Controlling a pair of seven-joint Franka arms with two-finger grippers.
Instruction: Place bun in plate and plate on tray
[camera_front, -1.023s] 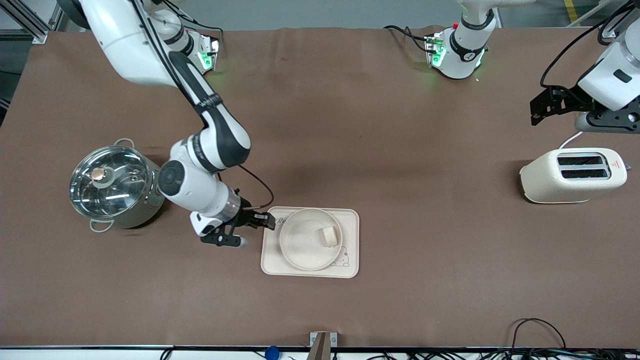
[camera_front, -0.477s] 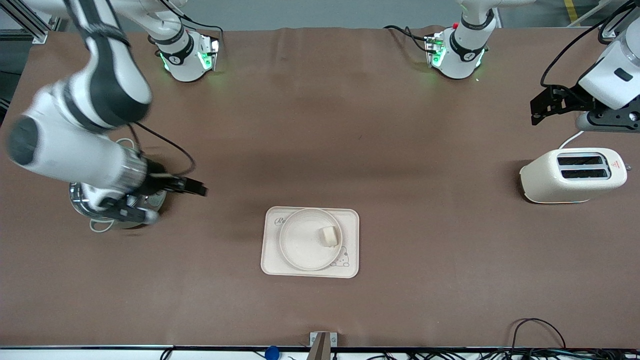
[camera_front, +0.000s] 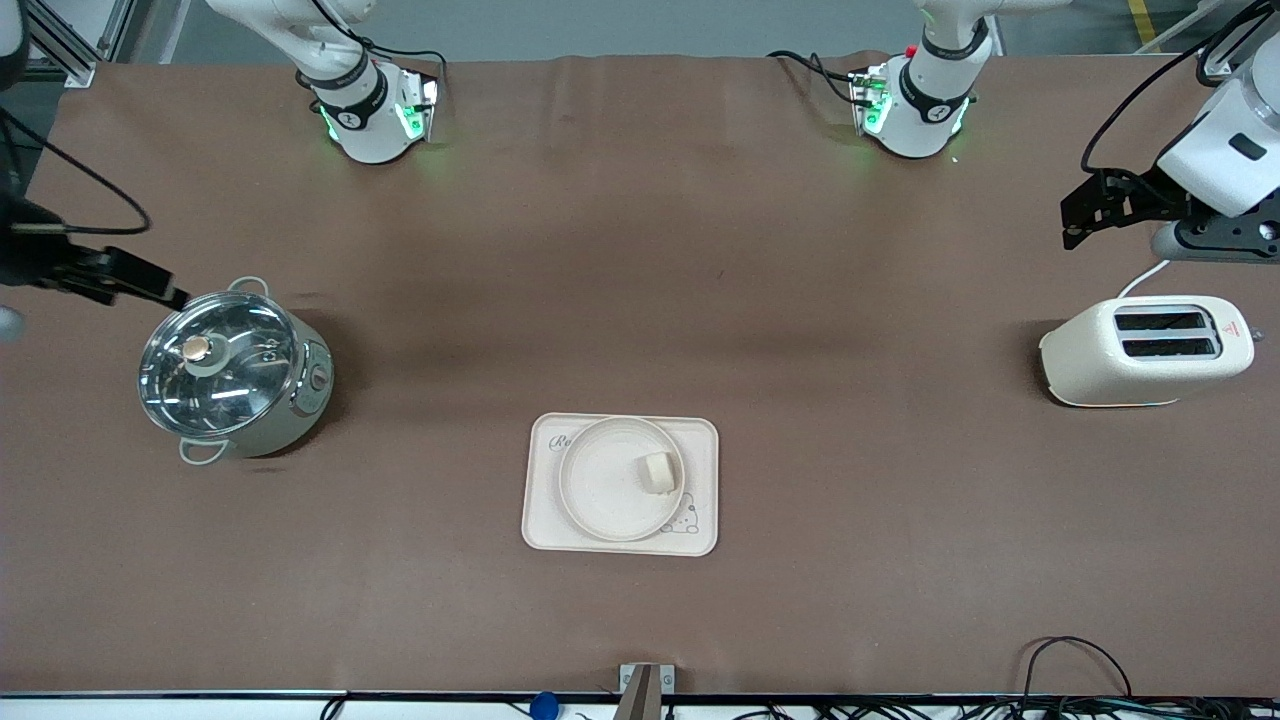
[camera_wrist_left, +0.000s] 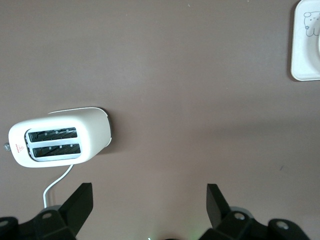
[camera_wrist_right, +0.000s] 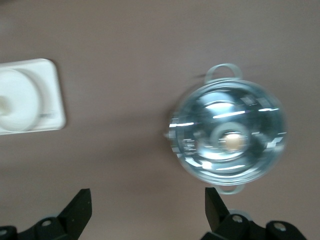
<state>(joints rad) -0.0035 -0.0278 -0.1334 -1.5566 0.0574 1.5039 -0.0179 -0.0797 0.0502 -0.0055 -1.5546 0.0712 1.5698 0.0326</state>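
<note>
Brown table (camera_front: 640, 300) — bun (camera_front: 657, 471) lies in plate (camera_front: 620, 478), plate on tray (camera_front: 620, 485).
Left gripper (camera_wrist_left: 150, 200) over the toaster (camera_front: 1145, 348) and right gripper (camera_wrist_right: 147, 202) near the pot (camera_front: 232, 372) are wide apart, empty — the bun looks soft and light; pinch its sides gently.

Front camera: high, facing the arm bases, whole worktop (camera_front: 640, 250) in frame. Left wrist camera: looks straight down on toaster (camera_wrist_left: 60, 142) and tray (camera_wrist_left: 305, 45) corner. Right wrist camera: straight down on pot (camera_wrist_right: 229, 137) and tray, shared with front.
</note>
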